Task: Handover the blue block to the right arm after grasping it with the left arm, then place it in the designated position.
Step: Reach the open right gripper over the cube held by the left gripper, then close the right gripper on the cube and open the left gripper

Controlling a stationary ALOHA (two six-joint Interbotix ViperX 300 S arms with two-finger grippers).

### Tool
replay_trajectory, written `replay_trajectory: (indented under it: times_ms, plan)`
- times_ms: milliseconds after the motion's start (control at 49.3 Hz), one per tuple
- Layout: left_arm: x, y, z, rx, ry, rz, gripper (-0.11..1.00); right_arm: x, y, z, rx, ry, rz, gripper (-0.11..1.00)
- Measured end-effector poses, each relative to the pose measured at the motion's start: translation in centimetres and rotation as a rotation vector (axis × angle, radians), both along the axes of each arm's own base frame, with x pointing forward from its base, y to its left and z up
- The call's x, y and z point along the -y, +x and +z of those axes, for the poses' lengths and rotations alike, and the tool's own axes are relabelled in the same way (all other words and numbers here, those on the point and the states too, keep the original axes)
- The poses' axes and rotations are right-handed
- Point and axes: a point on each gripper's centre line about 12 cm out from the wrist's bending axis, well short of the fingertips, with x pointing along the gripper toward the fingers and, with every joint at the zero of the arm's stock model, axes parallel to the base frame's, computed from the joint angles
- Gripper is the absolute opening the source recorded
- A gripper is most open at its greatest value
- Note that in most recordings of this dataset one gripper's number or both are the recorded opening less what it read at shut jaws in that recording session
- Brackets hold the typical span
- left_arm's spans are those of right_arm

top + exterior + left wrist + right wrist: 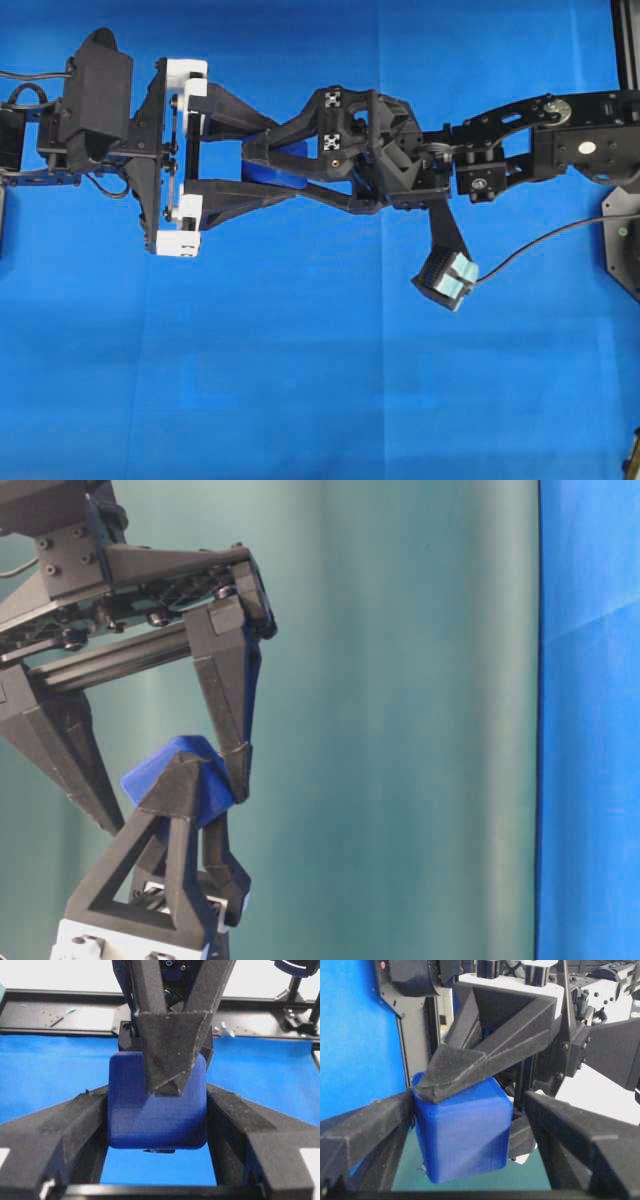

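Mid-handover: my left gripper [262, 172] holds the blue block [157, 1110], my right gripper [470, 1120] gapes wide around it, and closing comes next.

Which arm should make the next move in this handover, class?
The right: its open end effector already straddles the blue block, which the left end effector holds. It probably only needs to close.

The blue block [272, 176] is held above the bench [300, 380] between the left gripper [262, 160] and the right gripper [262, 170], which meet from opposite sides.
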Motion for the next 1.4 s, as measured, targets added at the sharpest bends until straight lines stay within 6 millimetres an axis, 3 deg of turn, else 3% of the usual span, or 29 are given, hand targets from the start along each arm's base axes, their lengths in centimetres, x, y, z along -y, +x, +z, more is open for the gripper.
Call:
replay_trajectory:
  times_ms: [183,385,1176,1217,1318,1399]
  plan:
    - [0.0,0.0,0.0,0.0,0.0,0.0,0.49,0.03,0.0,-0.02,-0.001,-0.002,-0.002,0.9]
    - [0.0,-0.06,0.09,0.002,0.002,0.0,0.49,0.25,-0.05,-0.08,-0.011,-0.001,-0.022,0.43]
    - [-0.06,-0.09,0.04,-0.006,-0.006,0.003,0.49,0.52,-0.08,-0.26,-0.027,-0.002,-0.049,0.43]
    - [-0.06,-0.09,0.04,-0.006,-0.009,0.003,0.55,0.58,-0.09,-0.26,-0.027,-0.002,-0.05,0.43]
    - [0.05,-0.09,0.04,-0.006,-0.014,0.0,0.82,0.66,-0.09,-0.27,-0.027,-0.004,-0.053,0.42]
    - [-0.01,-0.09,0.04,-0.006,-0.014,0.002,0.93,0.74,-0.09,-0.28,-0.028,-0.004,-0.056,0.42]
